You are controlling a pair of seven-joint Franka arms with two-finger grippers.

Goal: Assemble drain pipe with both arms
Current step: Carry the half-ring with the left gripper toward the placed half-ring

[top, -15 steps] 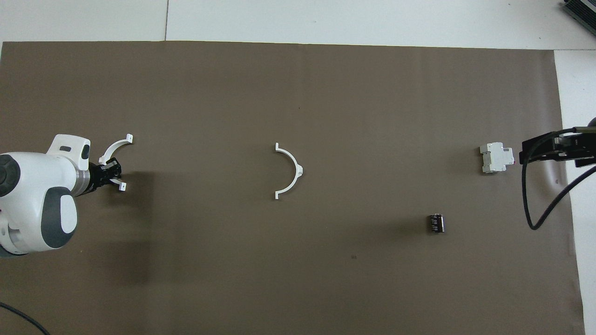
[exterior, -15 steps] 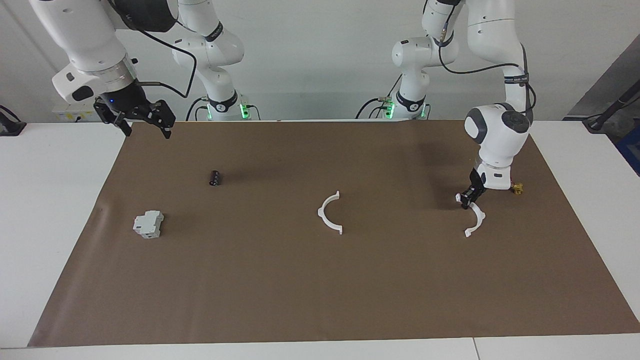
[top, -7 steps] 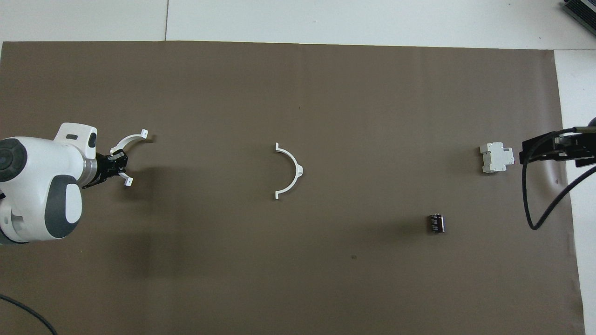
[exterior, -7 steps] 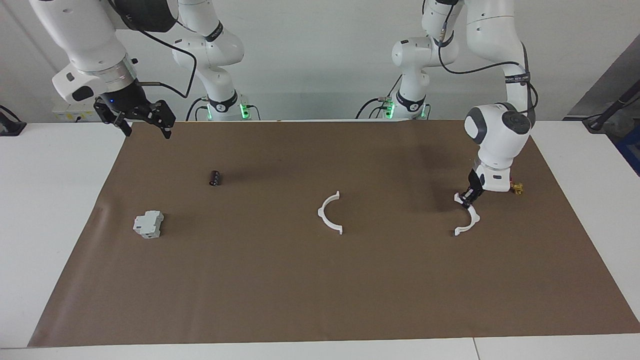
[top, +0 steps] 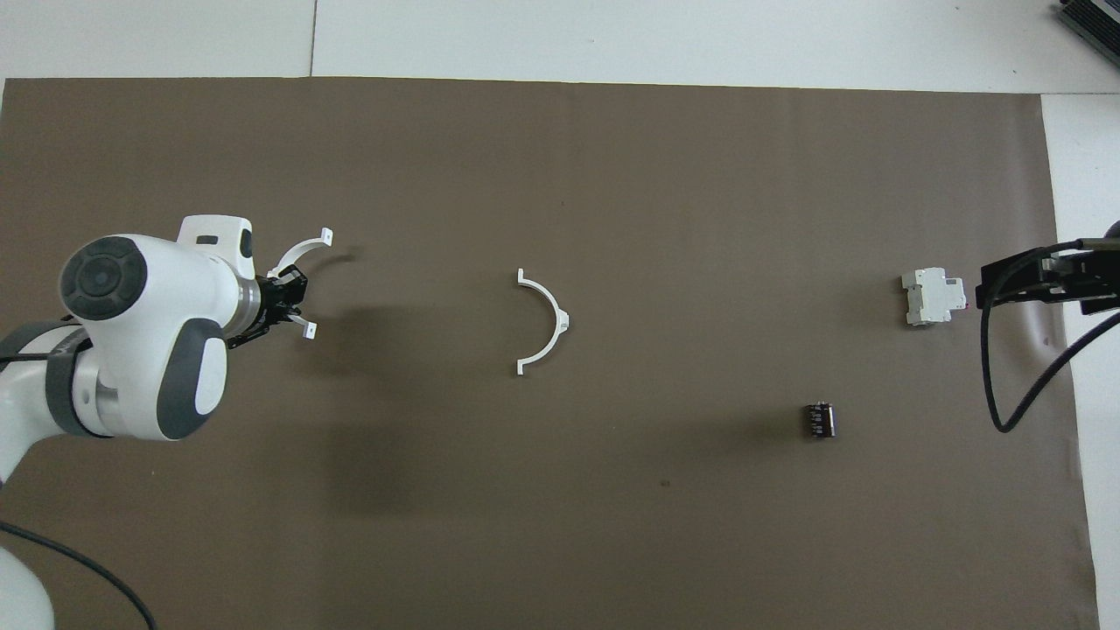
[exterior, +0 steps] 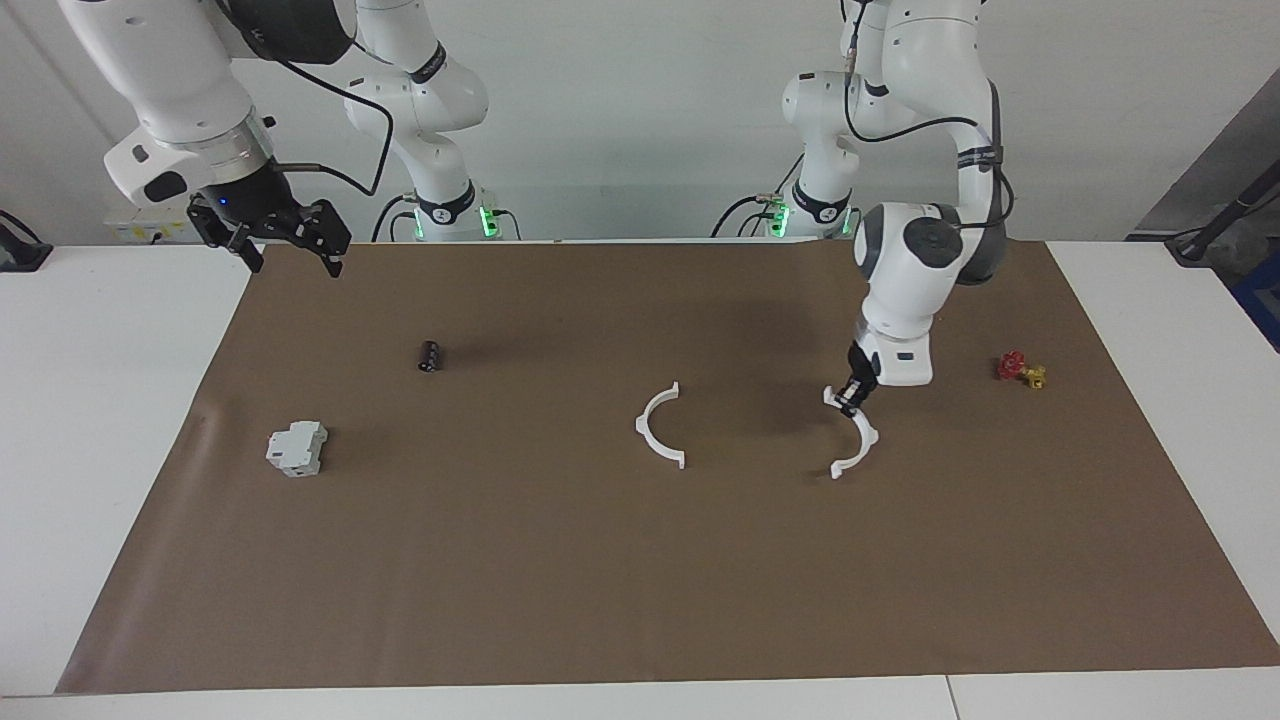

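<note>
Over the last second the left gripper (exterior: 852,396) had carried its held half-ring (exterior: 855,437) from the left arm's end of the brown mat (exterior: 640,600) toward the middle, uncovering the small red-and-yellow valve (exterior: 1020,368) that the arm had been hiding; nothing else on the table had shifted. The left gripper's fingers were clenched on that arc near one end, the rest of the arc hanging out from them, and whether its free end cleared the mat or brushed it could not be told. The other half-ring (exterior: 660,428) lay flat near the mat's centre, untouched, well apart from the carried one, with its open side turned toward the approaching piece. The right gripper (exterior: 290,243) waited high over the mat's edge at the right arm's end of the table, its jaws spread and holding nothing. As a judgement, the task was in its early part: one half was picked up and on its way, while bringing the two arcs together, lining up their end tabs and joining them into a ring remained, and the right arm had yet to take any part. A grey-white blocky box (exterior: 297,448) and a small dark cylinder (exterior: 430,356) sat toward the right arm's end. No brand, label or writing could be read on anything.
</note>
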